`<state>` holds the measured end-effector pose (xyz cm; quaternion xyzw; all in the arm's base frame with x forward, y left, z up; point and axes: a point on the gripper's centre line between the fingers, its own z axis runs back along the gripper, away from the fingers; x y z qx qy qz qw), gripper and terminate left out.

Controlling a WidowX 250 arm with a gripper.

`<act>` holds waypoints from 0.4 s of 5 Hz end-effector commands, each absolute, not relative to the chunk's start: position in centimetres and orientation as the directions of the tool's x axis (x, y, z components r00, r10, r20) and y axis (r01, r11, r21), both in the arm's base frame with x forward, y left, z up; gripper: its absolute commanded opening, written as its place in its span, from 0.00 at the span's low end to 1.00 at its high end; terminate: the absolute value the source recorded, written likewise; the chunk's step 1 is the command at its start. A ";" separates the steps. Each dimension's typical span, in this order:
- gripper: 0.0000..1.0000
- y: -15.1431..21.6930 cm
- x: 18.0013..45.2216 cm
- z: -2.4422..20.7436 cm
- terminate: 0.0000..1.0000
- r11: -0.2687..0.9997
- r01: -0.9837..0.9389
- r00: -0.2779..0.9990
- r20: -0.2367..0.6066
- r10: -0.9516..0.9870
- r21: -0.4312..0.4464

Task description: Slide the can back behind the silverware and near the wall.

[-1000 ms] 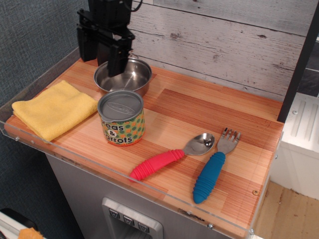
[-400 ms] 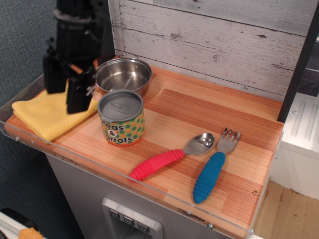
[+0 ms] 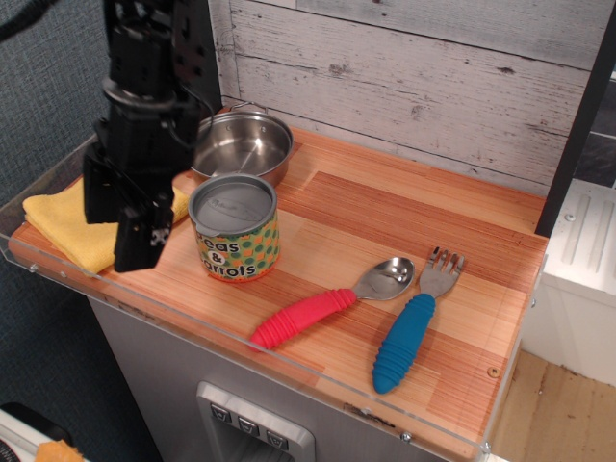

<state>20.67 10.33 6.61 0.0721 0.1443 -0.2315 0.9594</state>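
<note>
The can, a short tin with a grey lid and a yellow dotted "Peas & Carrots" label, stands upright at the front left of the wooden counter. My gripper hangs just left of the can, over the yellow cloth. Its black fingers are apart and hold nothing. The red-handled spoon and the blue-handled fork lie side by side to the right of the can, near the front edge. The whitewashed plank wall runs along the back of the counter.
A shiny steel pot sits right behind the can, by the wall. A folded yellow cloth lies at the left edge, partly under the gripper. A clear plastic rim borders the counter's front. A blue-grey fabric panel stands on the left.
The gripper has moved from above the pot, forward and left, and lowered beside the can over the cloth. The can, spoon and fork have not moved.
</note>
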 end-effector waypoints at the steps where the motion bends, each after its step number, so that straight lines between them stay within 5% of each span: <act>1: 1.00 11.2 22.7 5.8 0.00 0.840 0.524 0.840 -0.246 -0.483 0.138; 2: 1.00 10.9 23.8 4.9 0.00 0.828 0.550 0.827 -0.211 -0.521 0.109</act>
